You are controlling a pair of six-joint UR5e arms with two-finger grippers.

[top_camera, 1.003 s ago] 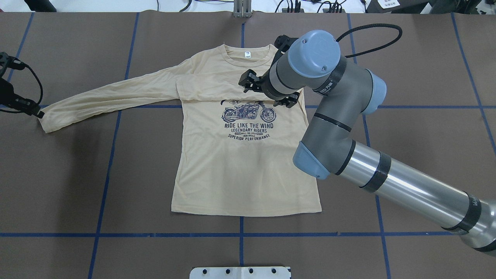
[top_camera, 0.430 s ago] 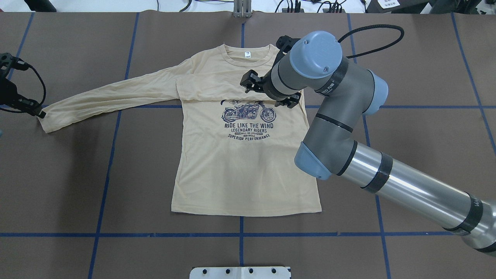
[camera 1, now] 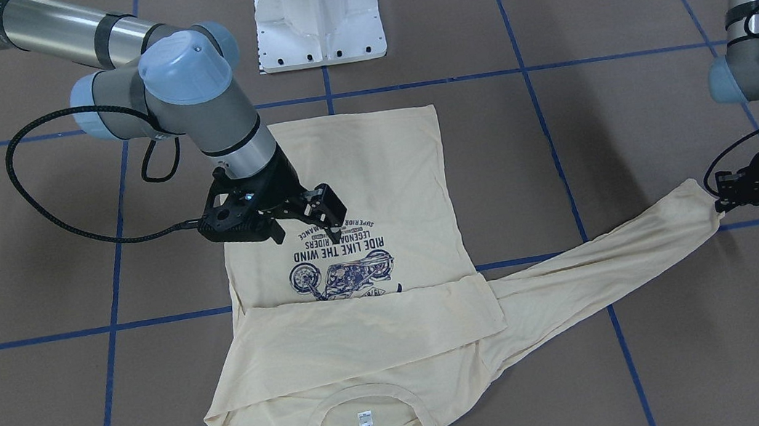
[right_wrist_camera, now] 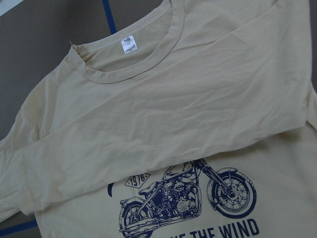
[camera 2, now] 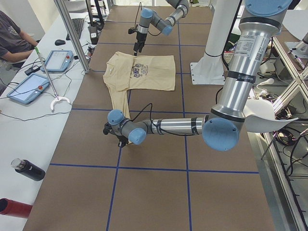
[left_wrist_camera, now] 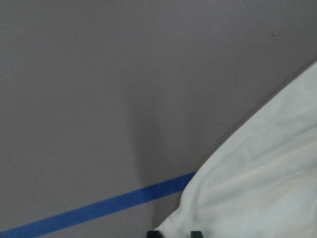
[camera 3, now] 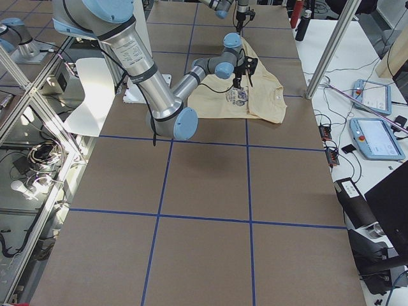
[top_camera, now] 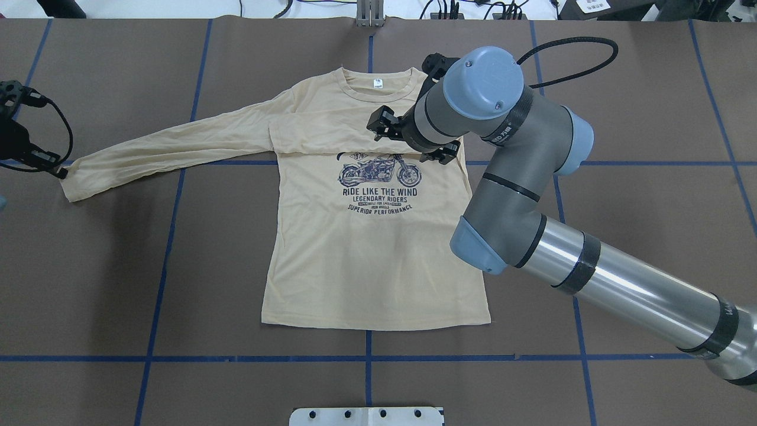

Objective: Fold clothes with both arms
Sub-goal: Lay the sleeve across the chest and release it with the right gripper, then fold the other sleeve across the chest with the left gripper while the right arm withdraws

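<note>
Shirt [top_camera: 366, 266] is lying flat and face-up in the middle of the table [top_camera: 118, 284], collar on the far side from the robot, print showing. The sleeve on the robot's right [camera 1: 365, 325] is already laid across the chest just above the motorcycle print. The other sleeve [top_camera: 177, 148] is stretched straight out to the robot's left, probably so it can be swung over in one clean go.

Left gripper [camera 1: 728, 195] is low down right at the cuff [top_camera: 74, 183]. In its wrist view the two fingertips [left_wrist_camera: 153, 233] sit either side of the hem, but I can't tell if they've actually pinched it. Right gripper [camera 1: 305, 236] hangs over the print with its fingers [camera 1: 334, 228] spread apart, holding nothing.

My guess is the left sleeve is next. The thing in the way is the right arm itself, parked over the chest exactly where that sleeve should land, so it would need to clear out first.

Other stuff around: blue tape lines [top_camera: 159, 266] on the brown table, the white base [camera 1: 318, 16] near the hem, the right arm's black cable [camera 1: 56, 204] looping off to the side. Neither of the last two touches the shirt.
</note>
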